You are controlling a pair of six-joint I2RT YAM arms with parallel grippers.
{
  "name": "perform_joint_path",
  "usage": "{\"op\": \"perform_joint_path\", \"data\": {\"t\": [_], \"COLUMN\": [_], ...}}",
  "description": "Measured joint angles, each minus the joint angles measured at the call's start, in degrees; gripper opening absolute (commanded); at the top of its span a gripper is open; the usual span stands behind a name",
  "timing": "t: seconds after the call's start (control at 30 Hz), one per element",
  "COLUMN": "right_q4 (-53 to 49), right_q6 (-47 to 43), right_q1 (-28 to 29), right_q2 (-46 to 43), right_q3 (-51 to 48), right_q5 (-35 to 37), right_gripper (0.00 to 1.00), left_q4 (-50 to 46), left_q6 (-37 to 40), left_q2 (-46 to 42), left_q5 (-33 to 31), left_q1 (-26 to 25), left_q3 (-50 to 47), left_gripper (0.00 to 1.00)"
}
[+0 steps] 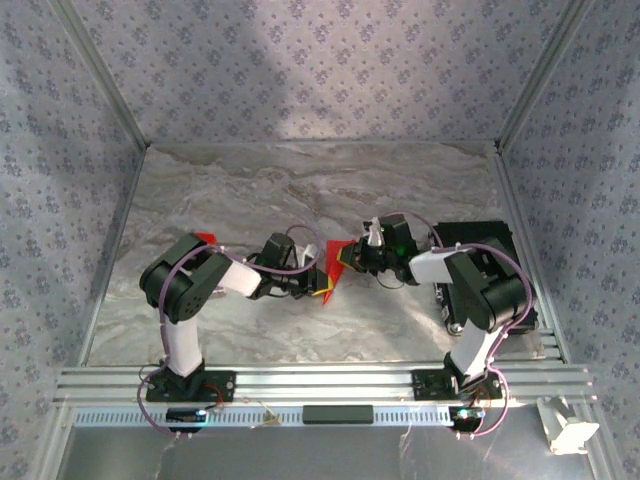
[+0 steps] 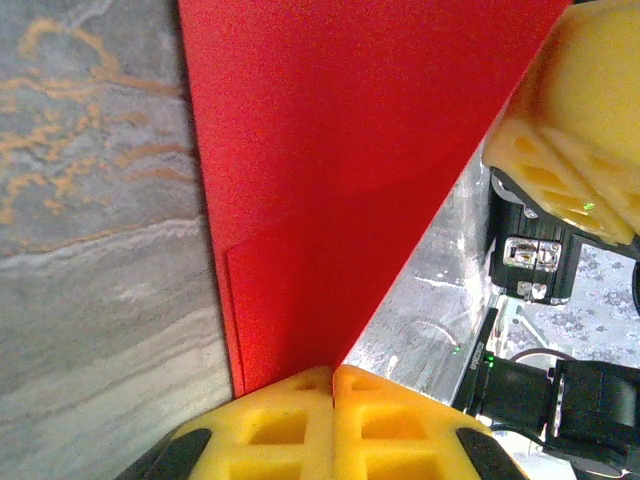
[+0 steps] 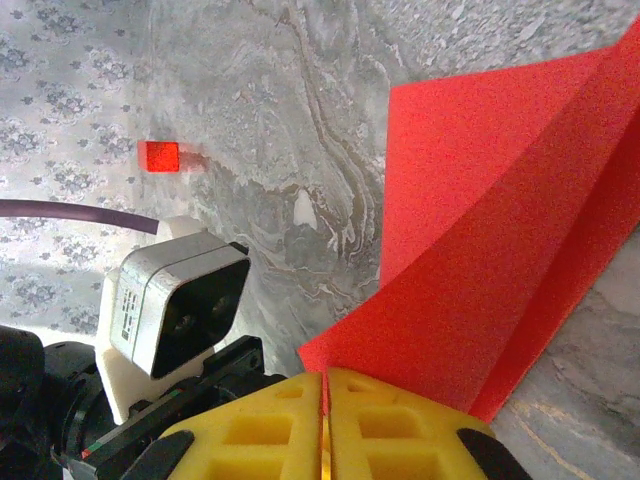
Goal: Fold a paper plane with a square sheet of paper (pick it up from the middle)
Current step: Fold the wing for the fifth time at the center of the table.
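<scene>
— Pinching what, that left claw (image 2: 332, 385)?
— The red sheet of paper (image 2: 330, 180). Its yellow fingers are pressed together on the sheet's narrow end.
— And the right claw (image 3: 325, 385)?
— Slightly open on the same sheet from the opposite side, and a fold shows in the paper there.
— Where does the sheet sit?
— At the middle of the bench (image 1: 300, 190), held between both claws. A small red piece (image 1: 203, 238) lies at its 9 o'clock and a black box (image 1: 490, 235) at its 3 o'clock.
</scene>
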Motion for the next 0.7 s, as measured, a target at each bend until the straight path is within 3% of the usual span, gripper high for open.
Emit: {"op": "perform_joint_path", "data": {"t": [0.7], "right_q4": [0.61], "right_q6": [0.66], "right_q1": [-0.50], "right_q2": [-3.80], "right_q3": [-3.30], "right_q5": [0.68], "right_gripper": [0.10], "left_q4": [-7.93], "left_q6": [8.31], "left_q2": [-5.64], "left_q5": [-4.17], "left_q1": [-0.02], "left_q3": [-1.99], "left_gripper": [0.00]}}
